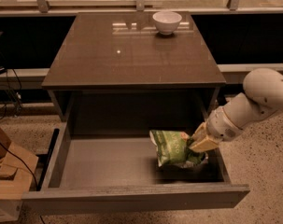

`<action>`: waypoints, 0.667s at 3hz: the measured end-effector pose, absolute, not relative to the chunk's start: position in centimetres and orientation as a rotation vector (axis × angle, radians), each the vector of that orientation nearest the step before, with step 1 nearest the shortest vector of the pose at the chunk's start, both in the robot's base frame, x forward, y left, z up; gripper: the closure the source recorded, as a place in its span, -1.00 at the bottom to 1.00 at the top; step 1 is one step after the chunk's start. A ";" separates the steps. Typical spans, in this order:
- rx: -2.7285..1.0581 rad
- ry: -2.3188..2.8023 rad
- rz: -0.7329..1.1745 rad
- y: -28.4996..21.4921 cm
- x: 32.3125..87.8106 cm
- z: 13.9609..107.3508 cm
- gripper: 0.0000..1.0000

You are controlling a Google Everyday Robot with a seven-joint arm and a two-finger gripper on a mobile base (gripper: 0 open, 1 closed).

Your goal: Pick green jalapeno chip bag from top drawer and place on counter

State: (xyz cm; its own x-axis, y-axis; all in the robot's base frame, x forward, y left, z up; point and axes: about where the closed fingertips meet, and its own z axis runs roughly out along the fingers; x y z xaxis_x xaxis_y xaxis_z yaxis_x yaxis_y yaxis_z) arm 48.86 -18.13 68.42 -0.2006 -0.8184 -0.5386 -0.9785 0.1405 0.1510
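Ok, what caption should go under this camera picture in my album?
Robot gripper grips the green jalapeno chip bag inside the open top drawer; a white bowl sits on the counter.

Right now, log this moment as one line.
phase: pick | gripper: in top drawer, against right edge of green jalapeno chip bag | bag: tilted, drawer's right front | counter: white bowl at back

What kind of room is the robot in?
Probably an office snack area or kitchen: a glossy counter holding a white bowl, a chip bag in the open drawer with the gripper at it.
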 end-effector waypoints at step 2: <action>-1.701 1.806 0.694 -14.8 53.4 79.4 1.00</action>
